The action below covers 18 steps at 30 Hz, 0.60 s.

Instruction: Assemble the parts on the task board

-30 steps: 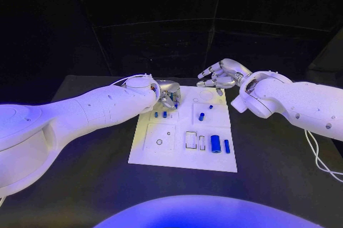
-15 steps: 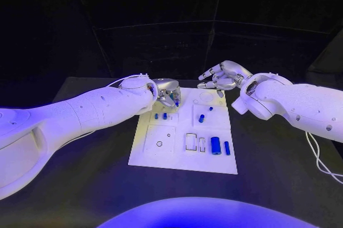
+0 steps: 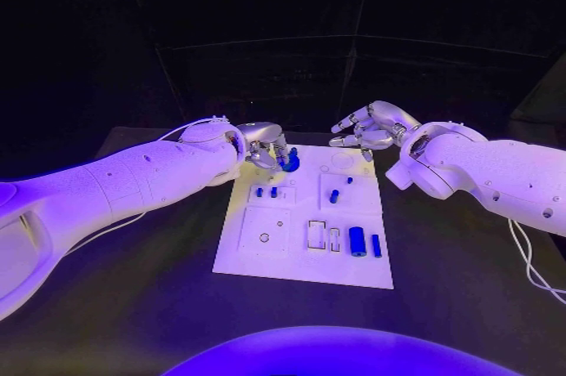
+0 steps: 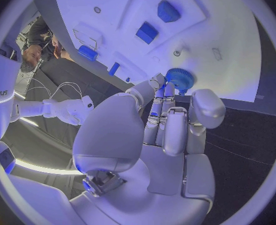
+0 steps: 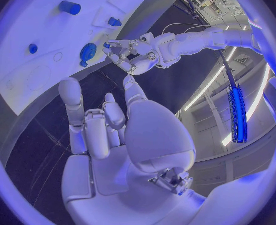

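The white task board (image 3: 295,257) lies in the middle of the black table. My left hand (image 3: 264,146) is over the board's far left corner; a round blue toothed gear (image 3: 290,159) lies on the board beside its fingertips, not held. My right hand (image 3: 370,129) hovers over the far right corner, fingers apart and empty. In the right wrist view the left hand (image 5: 134,55) and the gear (image 5: 87,51) show beyond my own fingers (image 5: 72,110).
Two short blue pegs (image 3: 267,192) stand near the left hand. A blue piece (image 3: 334,196) and a smaller one (image 3: 348,179) sit mid-board. A thick blue cylinder (image 3: 357,241) and a thin one (image 3: 375,244) lie at the near right.
The left hand has shifted up and toward the board's left edge, and the blue gear now shows at its fingertips. The right hand has hardly moved.
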Available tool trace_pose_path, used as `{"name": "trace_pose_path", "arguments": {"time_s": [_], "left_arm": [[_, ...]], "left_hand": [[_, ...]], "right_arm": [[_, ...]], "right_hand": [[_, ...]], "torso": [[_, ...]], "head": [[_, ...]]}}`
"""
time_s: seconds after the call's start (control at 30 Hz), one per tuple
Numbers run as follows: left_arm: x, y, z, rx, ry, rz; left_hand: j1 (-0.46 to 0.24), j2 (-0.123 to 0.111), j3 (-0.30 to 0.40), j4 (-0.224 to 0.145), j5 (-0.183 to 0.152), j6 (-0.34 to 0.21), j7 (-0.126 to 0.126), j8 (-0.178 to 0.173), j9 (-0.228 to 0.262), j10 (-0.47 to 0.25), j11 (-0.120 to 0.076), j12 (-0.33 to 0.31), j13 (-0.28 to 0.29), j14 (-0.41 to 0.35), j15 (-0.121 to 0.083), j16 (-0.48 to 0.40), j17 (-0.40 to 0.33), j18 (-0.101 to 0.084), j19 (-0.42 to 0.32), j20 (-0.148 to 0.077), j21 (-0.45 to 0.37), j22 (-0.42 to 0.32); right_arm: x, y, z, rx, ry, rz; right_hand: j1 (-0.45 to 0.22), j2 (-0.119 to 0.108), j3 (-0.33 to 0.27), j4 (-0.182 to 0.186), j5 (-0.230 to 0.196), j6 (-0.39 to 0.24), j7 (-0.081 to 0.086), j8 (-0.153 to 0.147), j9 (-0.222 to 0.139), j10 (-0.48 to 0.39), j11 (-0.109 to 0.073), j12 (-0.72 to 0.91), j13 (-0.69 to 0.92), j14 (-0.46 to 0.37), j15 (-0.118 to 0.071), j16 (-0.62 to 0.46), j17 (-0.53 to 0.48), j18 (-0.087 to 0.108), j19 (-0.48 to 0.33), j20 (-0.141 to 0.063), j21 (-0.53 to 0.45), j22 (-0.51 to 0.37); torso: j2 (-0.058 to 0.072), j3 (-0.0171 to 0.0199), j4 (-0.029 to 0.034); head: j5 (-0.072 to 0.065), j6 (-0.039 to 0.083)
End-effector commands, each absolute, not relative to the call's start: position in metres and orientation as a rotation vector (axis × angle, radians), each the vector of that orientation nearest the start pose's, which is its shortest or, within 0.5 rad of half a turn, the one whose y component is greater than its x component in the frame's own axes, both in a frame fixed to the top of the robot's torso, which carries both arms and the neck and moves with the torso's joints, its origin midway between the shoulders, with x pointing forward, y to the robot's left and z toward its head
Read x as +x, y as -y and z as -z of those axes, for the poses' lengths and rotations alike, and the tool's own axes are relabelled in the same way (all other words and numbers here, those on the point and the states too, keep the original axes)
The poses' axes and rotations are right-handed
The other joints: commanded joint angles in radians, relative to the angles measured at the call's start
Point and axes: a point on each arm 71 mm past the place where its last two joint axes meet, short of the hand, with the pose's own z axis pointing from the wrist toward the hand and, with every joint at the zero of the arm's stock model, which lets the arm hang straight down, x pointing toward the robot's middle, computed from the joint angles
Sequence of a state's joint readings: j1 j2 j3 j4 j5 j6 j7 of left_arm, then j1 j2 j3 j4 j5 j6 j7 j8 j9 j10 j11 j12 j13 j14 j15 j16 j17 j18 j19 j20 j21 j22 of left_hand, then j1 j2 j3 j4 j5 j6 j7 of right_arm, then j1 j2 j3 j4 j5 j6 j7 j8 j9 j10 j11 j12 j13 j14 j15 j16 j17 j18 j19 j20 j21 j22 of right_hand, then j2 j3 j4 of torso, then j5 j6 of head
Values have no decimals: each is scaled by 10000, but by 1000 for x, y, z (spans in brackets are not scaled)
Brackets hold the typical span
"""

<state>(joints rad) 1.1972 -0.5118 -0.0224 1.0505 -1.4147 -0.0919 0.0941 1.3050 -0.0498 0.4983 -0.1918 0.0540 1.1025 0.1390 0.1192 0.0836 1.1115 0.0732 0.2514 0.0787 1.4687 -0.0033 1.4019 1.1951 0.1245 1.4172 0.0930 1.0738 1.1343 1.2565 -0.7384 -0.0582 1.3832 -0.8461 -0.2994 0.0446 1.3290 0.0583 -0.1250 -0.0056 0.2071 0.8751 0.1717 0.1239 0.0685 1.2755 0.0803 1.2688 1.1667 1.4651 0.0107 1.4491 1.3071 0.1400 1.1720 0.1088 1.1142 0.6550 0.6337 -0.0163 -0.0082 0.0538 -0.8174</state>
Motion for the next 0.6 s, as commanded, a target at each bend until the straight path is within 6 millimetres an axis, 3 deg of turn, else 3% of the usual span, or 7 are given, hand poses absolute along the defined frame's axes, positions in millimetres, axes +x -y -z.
{"name": "trace_pose_path", "arguments": {"time_s": [0.03,0.37,0.6], "left_arm": [[554,-161,218,2394,-18564,6979],[552,-179,225,2204,-19085,6604],[552,-181,232,2172,-19341,6545]], "left_hand": [[-90,-34,24,57,-33,42,-9,-5,4,57,18,-65,-13,299,-70,18,-17,-152,46,-44,52,15],[-109,-52,17,64,-33,48,-11,-11,4,61,18,-74,-17,294,-68,6,-47,-151,43,-43,44,11],[-119,-67,13,66,-33,51,-16,-15,3,65,17,-80,-20,291,-68,2,-57,-150,40,-43,38,7]], "right_arm": [[519,189,172,3334,-17149,-10055],[519,190,172,3346,-17144,-10037],[519,190,172,3346,-17140,-10038]], "right_hand": [[40,70,-76,-1,47,-39,-5,49,3,5,21,-7,12,489,-83,-62,5,183,-38,-13,-45,-8],[40,70,-76,-1,47,-39,-5,49,3,5,21,-7,12,489,-83,-62,5,183,-38,-13,-45,-8],[40,70,-76,-1,47,-39,-5,49,3,5,21,-7,12,489,-83,-62,5,183,-38,-13,-45,-8]], "torso": [[2,4,-3],[6,-6,-16],[13,-4,-28]], "head": [[-8,-1],[30,12],[71,0]]}}
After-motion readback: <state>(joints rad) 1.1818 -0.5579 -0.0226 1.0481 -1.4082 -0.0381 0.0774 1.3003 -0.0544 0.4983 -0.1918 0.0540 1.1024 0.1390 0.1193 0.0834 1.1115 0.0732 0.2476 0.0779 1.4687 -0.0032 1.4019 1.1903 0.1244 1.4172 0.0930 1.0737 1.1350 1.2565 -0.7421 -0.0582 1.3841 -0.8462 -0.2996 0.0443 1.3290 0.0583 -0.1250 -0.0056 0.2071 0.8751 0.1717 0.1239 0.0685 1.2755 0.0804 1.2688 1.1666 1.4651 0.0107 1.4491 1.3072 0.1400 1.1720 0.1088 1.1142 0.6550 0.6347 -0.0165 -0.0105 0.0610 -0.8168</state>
